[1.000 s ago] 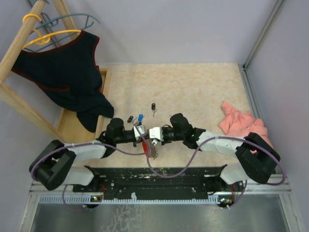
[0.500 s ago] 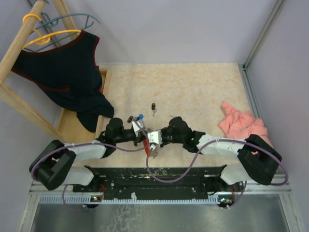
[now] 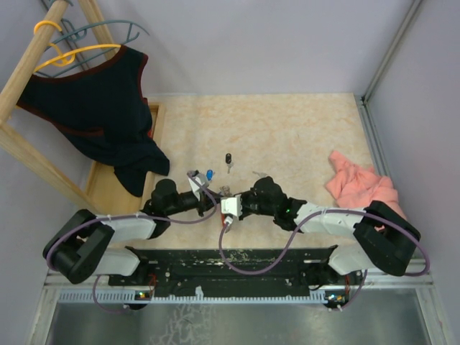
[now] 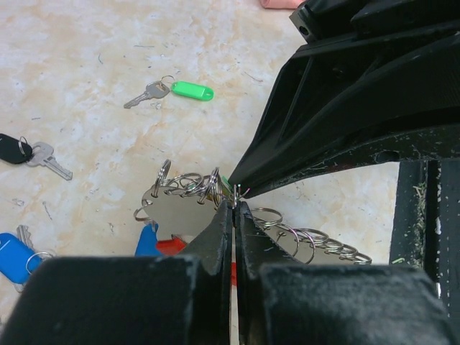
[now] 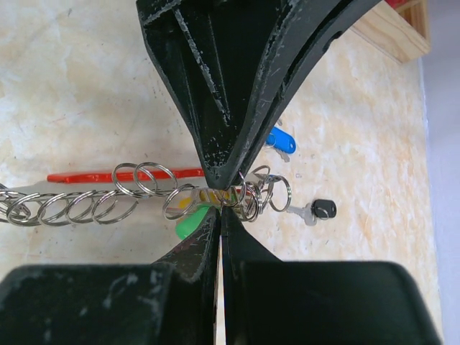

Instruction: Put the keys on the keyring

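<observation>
Jaws, left and right, pinch shut tip to tip on the keyring [image 5: 108, 175].

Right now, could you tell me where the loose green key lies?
Left wrist view, upper middle: the green key lies on the table, beyond the keyring.
</observation>
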You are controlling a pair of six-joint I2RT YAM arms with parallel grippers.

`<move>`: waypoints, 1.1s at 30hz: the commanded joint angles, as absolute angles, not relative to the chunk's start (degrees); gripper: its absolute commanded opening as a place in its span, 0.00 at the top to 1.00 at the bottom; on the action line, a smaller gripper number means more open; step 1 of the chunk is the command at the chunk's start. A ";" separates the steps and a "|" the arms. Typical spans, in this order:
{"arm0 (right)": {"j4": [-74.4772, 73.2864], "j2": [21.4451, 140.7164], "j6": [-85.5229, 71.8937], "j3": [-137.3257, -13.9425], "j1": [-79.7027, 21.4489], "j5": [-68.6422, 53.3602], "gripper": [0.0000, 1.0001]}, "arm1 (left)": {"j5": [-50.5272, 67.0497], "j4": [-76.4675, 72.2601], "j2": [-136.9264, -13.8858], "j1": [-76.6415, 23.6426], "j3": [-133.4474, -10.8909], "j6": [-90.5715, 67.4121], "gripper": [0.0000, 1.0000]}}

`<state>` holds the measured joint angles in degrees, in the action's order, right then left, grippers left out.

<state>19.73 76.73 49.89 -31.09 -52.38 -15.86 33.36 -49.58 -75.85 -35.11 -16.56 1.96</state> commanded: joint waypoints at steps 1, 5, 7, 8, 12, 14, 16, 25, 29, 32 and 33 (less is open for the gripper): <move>22.08 75.23 48.77 -30.50 -52.93 -16.10 1.00 | 32.99 -60.99 -74.56 -34.65 -15.13 -3.46 1.00; 25.08 74.72 48.42 -30.16 -52.91 -15.57 1.00 | 31.47 -67.37 -75.69 -34.63 -13.10 -7.09 1.00; 25.66 73.83 48.93 -30.08 -52.95 -14.43 1.00 | 31.39 -70.58 -76.70 -34.63 -12.13 -8.56 1.00; 25.51 73.21 49.51 -30.10 -52.92 -14.10 1.00 | 31.57 -71.52 -77.19 -34.55 -11.81 -9.07 1.00; 21.16 70.67 51.98 -32.03 -52.91 -13.59 1.00 | 33.37 -73.53 -78.74 -34.38 -10.70 -10.01 0.91; 19.01 69.49 52.98 -33.03 -52.91 -13.56 1.00 | 34.39 -73.56 -79.07 -34.09 -10.39 -10.22 0.84; 17.20 68.87 53.81 -33.81 -52.91 -13.61 1.00 | 36.01 -73.38 -79.12 -33.78 -10.15 -10.14 0.77; 9.59 69.11 56.79 -37.64 -52.93 -15.53 1.00 | 41.63 -61.33 -77.18 -33.31 -13.41 -3.92 0.64; 8.45 69.22 57.86 -38.11 -52.91 -16.43 1.00 | 44.77 -58.42 -77.38 -33.29 -15.02 0.47 0.63; 7.65 69.17 58.48 -38.40 -52.91 -16.82 1.00 | 46.04 -56.68 -77.75 -33.22 -16.26 4.84 0.62; 7.50 69.26 58.72 -38.45 -52.95 -16.87 1.00 | 46.21 -55.53 -77.89 -33.22 -16.83 6.43 0.62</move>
<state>6.37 70.65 56.95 -34.96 -52.49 -15.11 42.57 -59.44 -78.22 -33.58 -14.28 -0.84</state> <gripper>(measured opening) 0.006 0.378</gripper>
